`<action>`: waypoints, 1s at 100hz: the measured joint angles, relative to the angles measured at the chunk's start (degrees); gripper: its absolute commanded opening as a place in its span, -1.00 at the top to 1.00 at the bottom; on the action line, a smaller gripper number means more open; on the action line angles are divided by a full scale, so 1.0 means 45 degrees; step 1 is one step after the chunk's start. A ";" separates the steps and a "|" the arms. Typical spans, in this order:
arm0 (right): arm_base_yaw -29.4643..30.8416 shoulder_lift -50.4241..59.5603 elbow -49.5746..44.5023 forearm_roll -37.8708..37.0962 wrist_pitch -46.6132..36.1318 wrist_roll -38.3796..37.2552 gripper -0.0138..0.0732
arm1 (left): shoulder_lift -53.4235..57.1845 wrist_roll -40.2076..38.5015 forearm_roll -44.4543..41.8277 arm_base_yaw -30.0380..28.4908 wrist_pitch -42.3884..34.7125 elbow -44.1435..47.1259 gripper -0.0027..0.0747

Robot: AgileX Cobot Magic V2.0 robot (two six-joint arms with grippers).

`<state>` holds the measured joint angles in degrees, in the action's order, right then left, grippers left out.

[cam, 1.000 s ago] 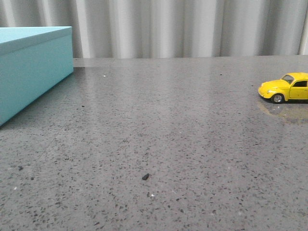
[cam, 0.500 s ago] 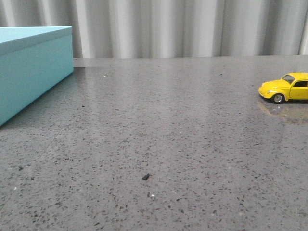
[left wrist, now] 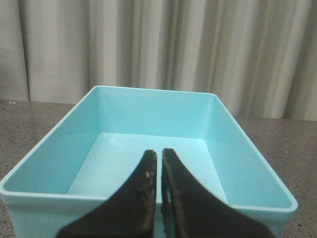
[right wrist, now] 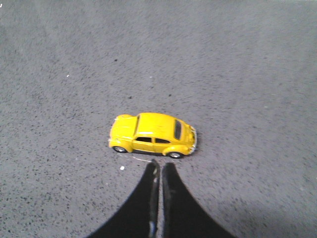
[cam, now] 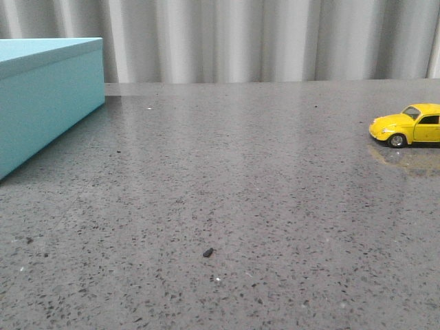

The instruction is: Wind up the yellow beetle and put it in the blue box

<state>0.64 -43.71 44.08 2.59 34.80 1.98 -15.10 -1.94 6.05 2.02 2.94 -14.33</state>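
Both my jaws were pressed together, empty. Nothing begun: yellow beetle (right wrist: 152,135) sat on the counter (cam: 227,179) at three o'clock, blue box (left wrist: 148,148) lidless at nine. Right gripper (right wrist: 159,171) had to spread first.

Wide open surface (cam: 227,179) between the blue box (cam: 41,96) and the yellow beetle (cam: 407,125) — only a small dark crumb (cam: 207,252) lying mid-way.
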 measured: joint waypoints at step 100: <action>-0.0620 -1.0307 0.7846 0.0143 0.5799 -0.0139 0.82 | 0.0000 0.0000 0.0000 0.0000 0.0000 0.0000 0.99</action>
<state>-2.15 -90.09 79.39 3.23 60.90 1.35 -15.10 -1.94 6.05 2.02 2.94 -14.33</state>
